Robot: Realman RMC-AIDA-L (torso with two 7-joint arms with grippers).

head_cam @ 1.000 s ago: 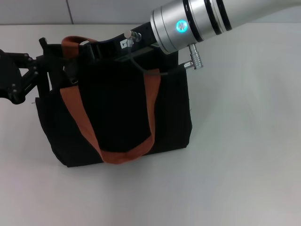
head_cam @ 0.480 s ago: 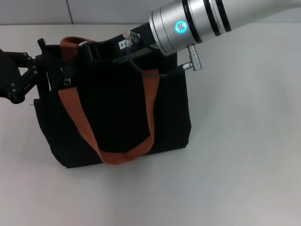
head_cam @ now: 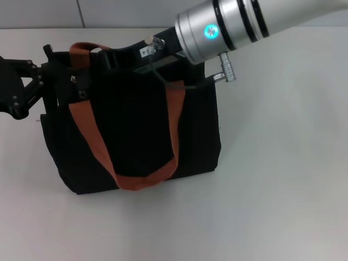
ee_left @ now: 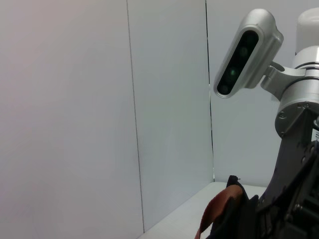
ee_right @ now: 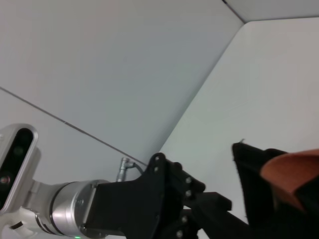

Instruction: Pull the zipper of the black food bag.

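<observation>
The black food bag [head_cam: 136, 130] stands upright on the white table, with one orange-brown handle [head_cam: 92, 141] hanging down its front. My left gripper [head_cam: 51, 76] is at the bag's top left corner, black against the black fabric. My right gripper [head_cam: 106, 54] reaches in from the upper right and lies along the bag's top edge near the left end. I cannot make out the zipper pull on that edge. The right wrist view shows my left gripper [ee_right: 199, 199] close to the bag's corner [ee_right: 249, 169]. The left wrist view shows a bit of orange handle [ee_left: 214, 214].
My right arm's silver forearm [head_cam: 228, 24] with its lit ring crosses above the bag's top right corner. A cable [head_cam: 174, 82] hangs over the top edge. Bare white table [head_cam: 283, 174] lies to the right and in front, and a grey wall stands behind.
The bag's top left and its handle have shifted slightly to the left. My right wrist has not moved along the top edge. The left gripper stays put.
</observation>
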